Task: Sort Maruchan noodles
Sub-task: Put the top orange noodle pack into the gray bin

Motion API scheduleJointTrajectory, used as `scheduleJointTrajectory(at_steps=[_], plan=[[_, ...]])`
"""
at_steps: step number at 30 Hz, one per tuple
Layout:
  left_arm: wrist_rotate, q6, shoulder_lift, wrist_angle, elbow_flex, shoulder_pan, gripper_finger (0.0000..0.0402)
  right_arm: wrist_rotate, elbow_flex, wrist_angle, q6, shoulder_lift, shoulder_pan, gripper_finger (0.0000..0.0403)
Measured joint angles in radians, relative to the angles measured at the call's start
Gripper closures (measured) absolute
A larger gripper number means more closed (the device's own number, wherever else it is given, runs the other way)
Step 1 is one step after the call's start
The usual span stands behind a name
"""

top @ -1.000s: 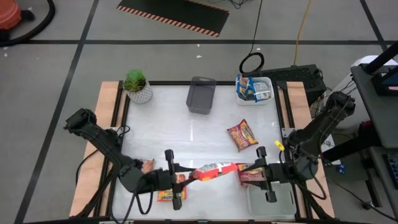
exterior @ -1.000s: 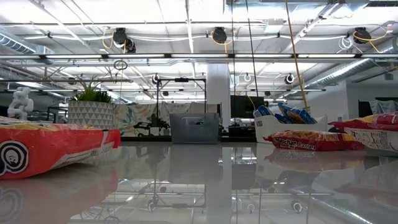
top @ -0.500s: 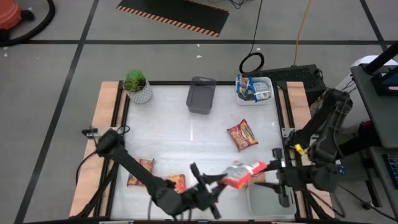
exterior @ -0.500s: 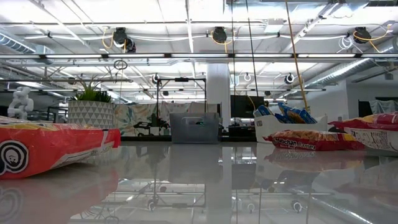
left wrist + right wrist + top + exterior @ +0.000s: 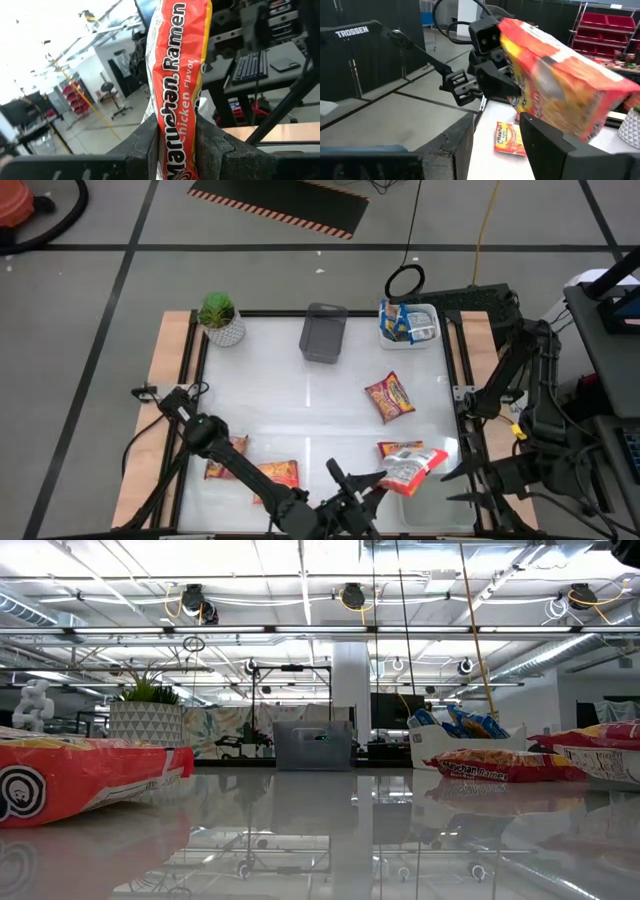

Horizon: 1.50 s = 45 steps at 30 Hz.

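An orange-and-yellow Maruchan noodle packet (image 5: 418, 468) hangs near the table's near right corner, over the left rim of a white tray (image 5: 440, 502). My left gripper (image 5: 378, 480) is shut on it. My right gripper (image 5: 462, 480) stands open just to the right of the packet (image 5: 555, 85), nothing between its fingers. Other packets lie flat on the table: two on the right (image 5: 390, 397) (image 5: 400, 450), two at the near left (image 5: 275, 473) (image 5: 225, 457). Blue packets fill a white tray (image 5: 408, 322) at the far right. My left gripper pinches the packet's two flat faces between its two fingers at the end nearest the wrist (image 5: 176, 131). The fingers come level from the table's left and lie along the packet. The packet is tilted, sticks out past the fingertips, and is lifted clear of the table.
A grey tray (image 5: 323, 332) stands at the far middle and a small potted plant (image 5: 220, 318) at the far left corner. The left arm stretches along the table's near edge. The middle of the table is bare.
My left gripper has carried the packet along the near edge toward the table's right edge, rolling so the packet turned from nearly on edge to flatter. My right gripper has drawn back toward the right edge, away from the packet.
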Motion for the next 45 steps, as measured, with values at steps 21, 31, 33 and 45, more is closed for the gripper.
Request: scheduleJointTrajectory(at_steps=[21,31,33,45], plan=[[-0.129,-0.372,0.005,-0.314,0.001,-0.001,0.0305,0.212,-0.001,0.013,-0.341,0.107,-0.005,0.0247],[-0.244,-0.292,0.005,-0.407,0.001,-0.010,0.0305,0.137,-0.001,0.108,-0.262,0.089,-0.142,0.0247],[-0.277,-0.246,0.005,-0.420,0.001,-0.017,0.0305,0.094,-0.001,0.126,-0.245,0.090,-0.153,0.0247],[-0.423,-0.121,0.005,-0.529,0.001,-0.032,0.0305,-0.262,-0.001,0.199,0.048,0.090,-0.303,0.0247]])
